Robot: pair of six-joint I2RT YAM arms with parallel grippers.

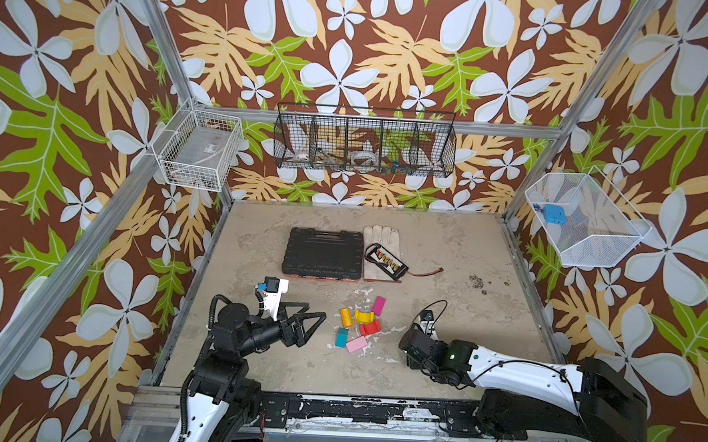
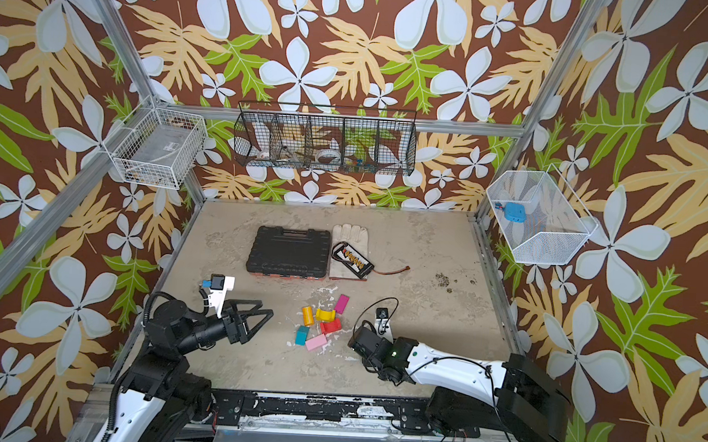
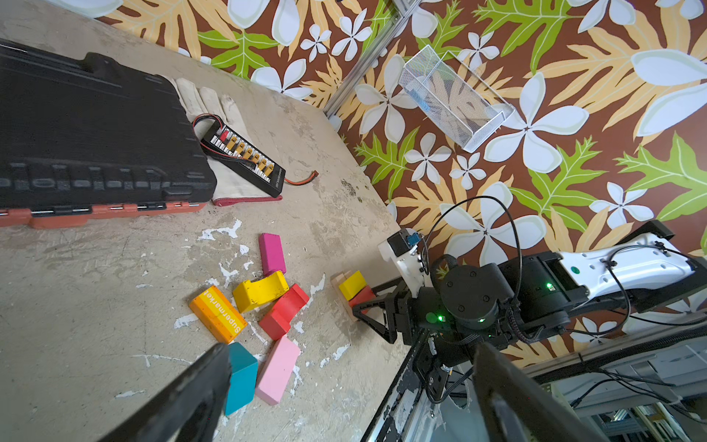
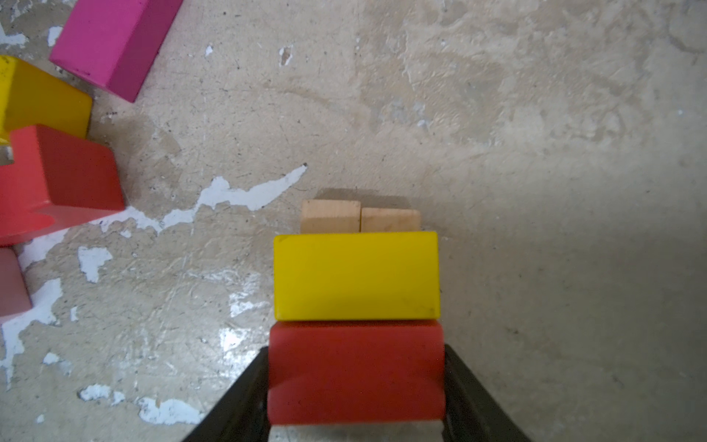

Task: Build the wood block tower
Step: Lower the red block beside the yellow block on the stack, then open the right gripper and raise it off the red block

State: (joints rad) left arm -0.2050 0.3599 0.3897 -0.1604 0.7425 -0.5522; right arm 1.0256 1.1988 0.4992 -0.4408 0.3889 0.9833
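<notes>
Several loose wood blocks lie mid-table in both top views: an orange one [image 1: 346,317], a yellow arch [image 1: 364,316], a magenta brick [image 1: 378,305], a red arch [image 1: 370,328], a teal block [image 1: 341,337] and a pink brick [image 1: 356,344]. My left gripper [image 1: 315,330] hovers open just left of them, holding nothing. The tower [image 3: 352,291] is a low stack to their right. It has tan blocks [image 4: 359,218] at the bottom, with a yellow brick [image 4: 355,275] and a red block [image 4: 355,371] on them. My right gripper [image 4: 355,348] points down with its jaws against both sides of the red block. The right arm hides the stack in both top views.
A big black case [image 1: 322,253] lies behind the blocks, with a pale glove [image 1: 382,236] and a black connector board [image 1: 387,260] beside it. Wire baskets hang on the left [image 1: 198,151], back [image 1: 365,141] and right [image 1: 585,221] walls. A metal rail [image 1: 375,410] borders the front.
</notes>
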